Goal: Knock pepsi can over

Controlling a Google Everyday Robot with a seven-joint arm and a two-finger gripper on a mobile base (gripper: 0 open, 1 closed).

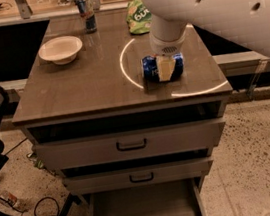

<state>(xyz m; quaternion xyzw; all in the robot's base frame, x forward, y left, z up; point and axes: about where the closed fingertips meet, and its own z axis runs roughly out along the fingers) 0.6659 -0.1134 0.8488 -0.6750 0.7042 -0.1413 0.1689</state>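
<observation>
Pepsi can [149,69] lies on its side on the bench [82,90]. The gripper [165,66] is above it, fingers [166,71] opening round its middle (far one hidden).

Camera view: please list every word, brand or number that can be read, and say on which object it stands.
Nothing can be quoted with certainty.
Green bag: white letters, seemingly upside down, too blurred to read.
Pepsi can, lying on its side under the gripper: lettering not readable.
Slim can at the back: markings too small to read.
Bowl: no text.
</observation>
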